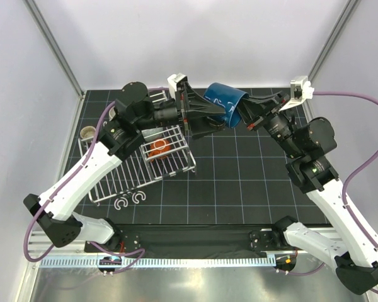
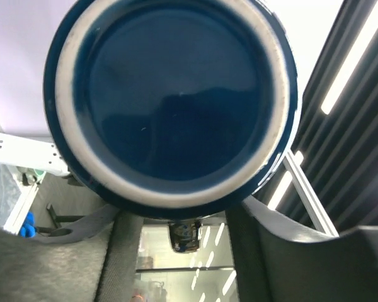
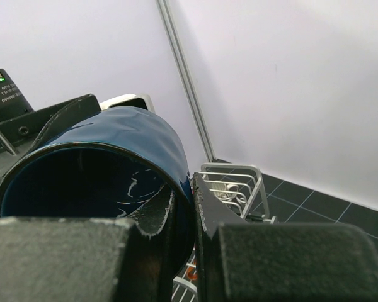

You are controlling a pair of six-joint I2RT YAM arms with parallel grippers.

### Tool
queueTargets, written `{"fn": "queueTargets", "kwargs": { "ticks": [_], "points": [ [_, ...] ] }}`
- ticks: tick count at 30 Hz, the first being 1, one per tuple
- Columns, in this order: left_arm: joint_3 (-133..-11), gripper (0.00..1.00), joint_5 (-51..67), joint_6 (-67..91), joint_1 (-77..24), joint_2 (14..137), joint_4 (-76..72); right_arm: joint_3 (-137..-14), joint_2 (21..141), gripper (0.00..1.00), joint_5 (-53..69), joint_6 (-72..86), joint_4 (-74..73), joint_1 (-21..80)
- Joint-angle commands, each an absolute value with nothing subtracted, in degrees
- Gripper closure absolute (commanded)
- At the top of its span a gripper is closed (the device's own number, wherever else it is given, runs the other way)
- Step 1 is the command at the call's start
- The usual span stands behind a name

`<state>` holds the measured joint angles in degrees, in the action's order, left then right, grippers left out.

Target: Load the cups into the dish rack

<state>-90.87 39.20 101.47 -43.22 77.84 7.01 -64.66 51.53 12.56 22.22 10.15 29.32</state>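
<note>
Table (image 1: 239,189) is the biggest thing before you: a black gridded mat that both arms reach over from six o'clock. On its nine o'clock side stands the wire rack (image 1: 123,176), the flat slatted part towards seven o'clock and the raised basket towards one o'clock.

The blue cup (image 1: 225,99) is not in the rack. It hangs in the air on its side near twelve o'clock, up beyond the basket's one o'clock corner, between your two grippers. Your right gripper (image 1: 242,117) comes at it from three o'clock and is clamped on the rim, with one of its fingers (image 3: 157,217) inside the mouth and the other outside against the wall. Your left gripper (image 1: 214,116) comes from nine o'clock and faces the cup's base, which fills the left wrist view. Its jaws stand apart, one on either side below that base, but you cannot tell from these views whether they press on the cup.

An orange cup (image 1: 157,148) sits inside the basket. A small tan cup (image 1: 86,133) stands in the rack's ten o'clock corner. Two white hooks (image 1: 129,201) lie on the mat at the rack's six o'clock edge.
</note>
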Motion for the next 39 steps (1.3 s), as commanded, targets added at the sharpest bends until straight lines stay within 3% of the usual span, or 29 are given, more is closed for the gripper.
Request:
{"fn": "queueTargets", "kwargs": {
  "ticks": [1, 9, 11, 12, 15, 24, 28, 30, 34, 39],
  "points": [
    [-89.92, 0.5, 37.88, 105.03, -43.5, 77.43, -2.28, -65.48, 51.24, 0.96, 13.01, 22.24, 19.95, 30.06],
    [-89.38, 0.61, 37.26, 105.47, -43.59, 77.61, -3.16, -65.74, 51.94, 0.96, 13.36, 21.18, 19.6, 30.15],
    [-89.38, 0.67, 37.18, 105.47, -43.68, 77.61, -4.12, -66.7, 52.64, 0.96, 13.71, 20.75, 18.38, 30.06],
    [-89.3, 0.71, 37.18, 105.38, -43.59, 77.52, -4.48, -66.97, 52.82, 0.96, 14.06, 20.66, 18.2, 30.15],
    [-88.95, 1.0, 36.74, 104.59, -43.59, 77.43, -5.01, -67.5, 53.17, 0.96, 14.33, 20.39, 17.84, 30.06],
    [-87.27, 1.0, 34.01, 98.01, -43.59, 74.88, -1.68, -68.56, 53.79, 0.96, 16.26, 20.3, 17.58, 30.06],
    [-94.28, 1.0, 33.31, 88.53, -43.51, 75.23, 10.24, -68.12, 53.35, 0.9, 15.56, 20.39, 16.79, 30.06],
    [-97.11, 1.0, 32.79, 83.87, -43.51, 75.76, 15.45, -67.59, 53.09, 0.81, 14.51, 20.22, 16.09, 30.15],
    [-99.75, 1.0, 30.51, 76.39, -43.42, 74.8, 20.91, -68.03, 53.26, 0.75, 11.61, 20.04, 13.63, 30.06],
    [-108.42, 1.0, 22.18, 63.93, -41.23, 73.65, 40.56, -69.43, 53.53, 0.51, 7.56, 20.22, 6.17, 30.15]
  ]
}}
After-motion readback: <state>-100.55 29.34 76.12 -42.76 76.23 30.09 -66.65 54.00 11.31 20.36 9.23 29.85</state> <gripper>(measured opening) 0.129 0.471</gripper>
